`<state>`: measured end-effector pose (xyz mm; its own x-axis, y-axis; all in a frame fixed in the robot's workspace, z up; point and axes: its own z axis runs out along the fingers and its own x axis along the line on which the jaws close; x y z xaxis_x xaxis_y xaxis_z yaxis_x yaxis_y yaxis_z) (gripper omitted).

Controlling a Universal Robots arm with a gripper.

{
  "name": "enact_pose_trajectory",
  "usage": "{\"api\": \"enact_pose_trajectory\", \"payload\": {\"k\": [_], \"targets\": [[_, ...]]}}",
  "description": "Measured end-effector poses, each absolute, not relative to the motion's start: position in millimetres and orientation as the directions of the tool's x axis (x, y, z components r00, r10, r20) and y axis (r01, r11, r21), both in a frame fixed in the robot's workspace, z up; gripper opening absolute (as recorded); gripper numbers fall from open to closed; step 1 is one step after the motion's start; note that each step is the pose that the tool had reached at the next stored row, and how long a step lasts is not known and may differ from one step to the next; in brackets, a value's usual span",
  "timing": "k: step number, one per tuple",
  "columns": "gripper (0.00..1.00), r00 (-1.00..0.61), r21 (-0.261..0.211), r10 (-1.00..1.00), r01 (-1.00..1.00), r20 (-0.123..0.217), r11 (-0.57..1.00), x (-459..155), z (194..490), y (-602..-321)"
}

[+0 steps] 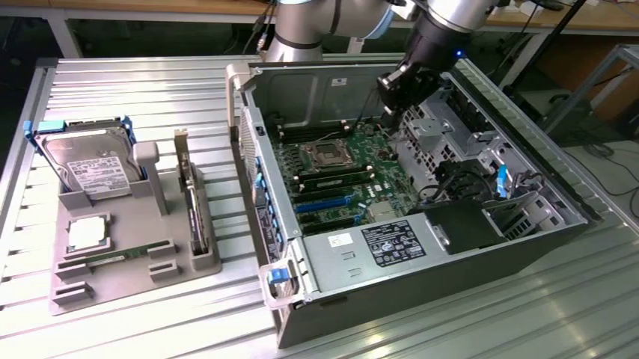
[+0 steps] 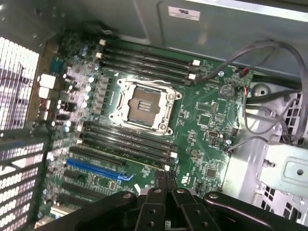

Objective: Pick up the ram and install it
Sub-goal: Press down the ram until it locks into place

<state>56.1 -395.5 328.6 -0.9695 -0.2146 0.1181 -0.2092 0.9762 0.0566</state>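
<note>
The ram (image 1: 103, 259) is a thin green stick lying flat in a slot near the front of the grey holder tray (image 1: 135, 280), at the exterior view's left. My gripper (image 1: 393, 105) hangs inside the open computer case (image 1: 420, 247), above the far end of the motherboard (image 1: 345, 176), far from the ram. In the wrist view its black fingers (image 2: 156, 192) are pressed together with nothing between them, and the gripper (image 2: 164, 182) is shut. Below it lie the empty CPU socket (image 2: 143, 105) and the dark memory slots (image 2: 127, 142) on either side of it.
The tray also carries a silver hard drive (image 1: 95, 168), an upright expansion card (image 1: 188, 198) and a square chip (image 1: 88, 233). Cables (image 2: 269, 96) and a metal drive cage (image 1: 469, 157) crowd the case at the exterior view's right. The case walls stand around the board.
</note>
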Motion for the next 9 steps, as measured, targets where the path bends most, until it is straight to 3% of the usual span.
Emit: {"api": "enact_pose_trajectory", "payload": {"k": [9], "targets": [[0.11, -0.986, 0.057, -0.118, -0.112, 0.118, 0.992, 56.1, 328.6, -395.5]]}}
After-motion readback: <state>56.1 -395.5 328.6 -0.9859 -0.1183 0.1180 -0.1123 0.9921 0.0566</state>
